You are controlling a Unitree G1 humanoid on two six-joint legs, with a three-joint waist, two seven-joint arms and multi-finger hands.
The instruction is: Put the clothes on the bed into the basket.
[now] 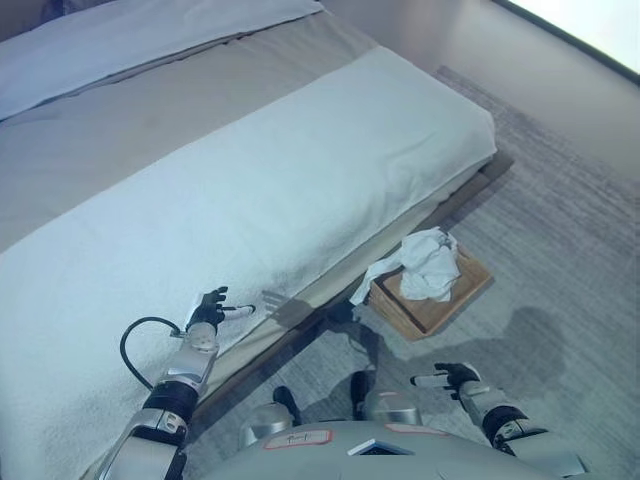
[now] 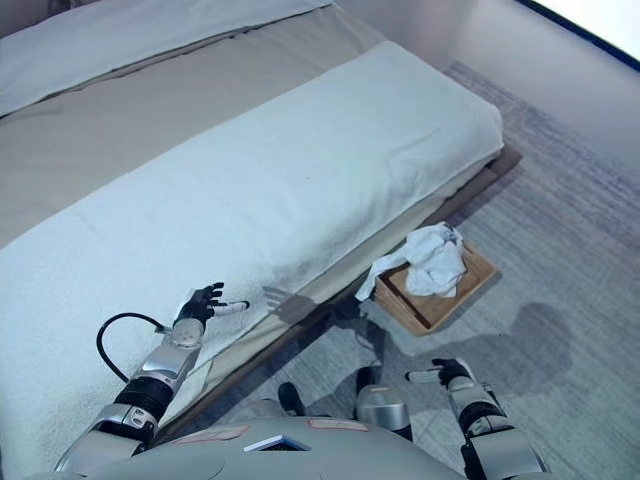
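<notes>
My left hand (image 1: 210,308) hangs over the near edge of the bed (image 1: 250,180), fingers loosely spread and relaxed, one white-tipped finger pointing out to my right, and it holds nothing. Under it lies the white blanket (image 2: 300,190) that covers the near half of the mattress, smooth and flat, and I see no loose garment on it. My right hand (image 1: 447,378) is low over the grey carpet (image 2: 560,220), well apart from the bed, with its fingers also relaxed, a white-tipped finger stretched toward my left, and nothing in its grasp. Between my two hands, a little farther out, the basket (image 1: 440,305) sits on the carpet just beside the bed's dark lower frame, a shallow wooden tray-like box turned at an angle. The clothes (image 1: 428,262) are in it: a crumpled white bundle heaped toward the far side of the basket, with a strip of the cloth trailing over the rim on the side nearest the bed and down toward the floor. The near part of the basket's bottom is bare. Beyond the white blanket the bed shows a beige sheet (image 1: 120,140) running along its length, and at the far upper left a pale pillow (image 2: 130,35) lies across the head of the bed. Past the carpet, at the far right, there is a pale wall.
</notes>
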